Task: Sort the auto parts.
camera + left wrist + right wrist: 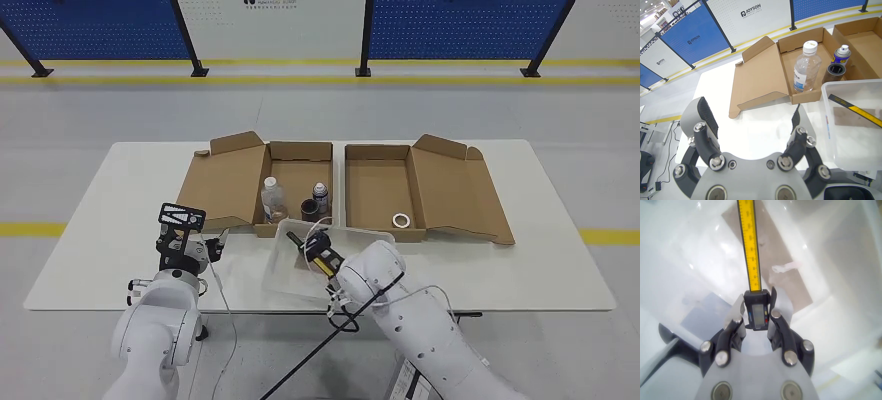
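Digital caliper (pixel 750 256) inside clear plastic bin (pixel 826 106), clamped at display head by right end effector (pixel 757 298); yellow beam runs straight ahead from wrist. Left end effector (pixel 750 104) spread, empty, beside bin above tabletop (pixel 761 121).

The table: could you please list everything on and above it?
table: 1, white, under everything.
left box: 1, brown cardboard, open, far side.
right box: 1, brown cardboard, open, beside it.
water bottle: 1, clear, left box.
spray can: 1, blue, left box.
metal sleeve: 1, dark, left box.
ring: 1, white, right box.
bin: 1, clear, in front of boxes.
caliper: 1, yellow-black, in bin.
left tool: 1, open, above bare table.
right tool: 1, shut on caliper.
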